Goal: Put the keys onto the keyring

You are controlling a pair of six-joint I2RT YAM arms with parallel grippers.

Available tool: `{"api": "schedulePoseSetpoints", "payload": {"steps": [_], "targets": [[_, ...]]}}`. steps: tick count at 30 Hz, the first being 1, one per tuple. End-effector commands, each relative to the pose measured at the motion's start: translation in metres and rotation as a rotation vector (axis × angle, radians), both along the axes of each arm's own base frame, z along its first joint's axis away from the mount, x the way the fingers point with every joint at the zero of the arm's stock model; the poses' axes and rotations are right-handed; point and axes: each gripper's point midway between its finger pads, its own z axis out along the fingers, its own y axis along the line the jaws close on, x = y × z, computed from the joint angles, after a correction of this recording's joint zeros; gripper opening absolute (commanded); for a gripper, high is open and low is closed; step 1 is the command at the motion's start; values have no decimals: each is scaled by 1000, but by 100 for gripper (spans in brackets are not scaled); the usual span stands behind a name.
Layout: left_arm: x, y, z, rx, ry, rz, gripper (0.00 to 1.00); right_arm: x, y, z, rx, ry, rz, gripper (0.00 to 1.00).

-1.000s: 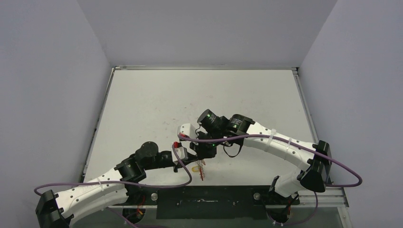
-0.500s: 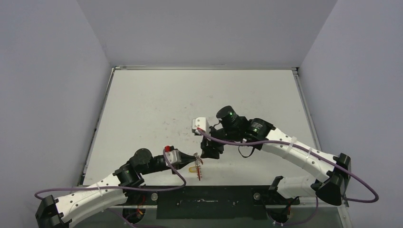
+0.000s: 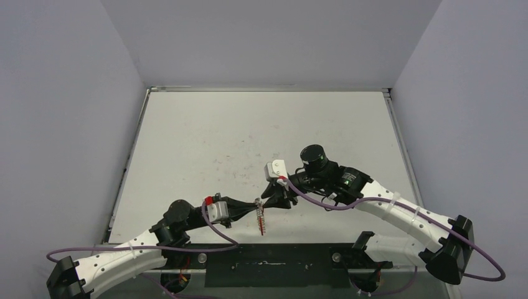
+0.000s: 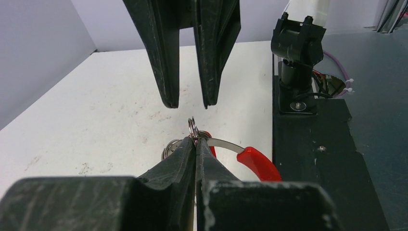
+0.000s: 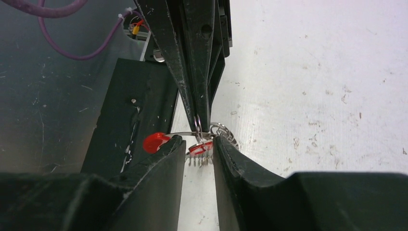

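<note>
The keyring [image 4: 226, 143] is a silvery band with a red sleeve [image 4: 257, 163] and a coiled silver part [image 4: 171, 147]. My left gripper [image 4: 195, 142] is shut on its small split ring [image 4: 192, 127], holding it well above the table. In the top view the keyring [image 3: 261, 219] hangs below the left gripper [image 3: 254, 205]. My right gripper [image 5: 198, 143] faces it, jaws open a finger-width apart. A red piece with short silvery teeth [image 5: 199, 148] sits between its fingertips; it looks like one of the keys. No yellow-headed key shows.
The black base plate [image 3: 268, 255] runs along the table's near edge in front of the keyring. The right arm's mount post [image 4: 296, 72] stands on it. Purple cables [image 3: 324, 205] loop off both wrists. The white table [image 3: 261, 131] is scuffed.
The right gripper went from shut to open while its arm swung right. The left gripper rose slightly with the keyring. The yellow key seen under the ring no longer shows.
</note>
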Motion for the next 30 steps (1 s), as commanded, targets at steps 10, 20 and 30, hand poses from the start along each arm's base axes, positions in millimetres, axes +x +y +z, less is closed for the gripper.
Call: {"api": "schedulePoseSetpoints", "payload": {"steps": [10,20,30], "targets": [[-11,-1,34,-103,-67,-54,0,1,23,6,80,30,67,16],[0,3,26,-43,-32,11,10,1,14,1,2,48,38,0],[13,21,15,127,2,125,22,14,-1,-28,-418,18,-115,0]]}}
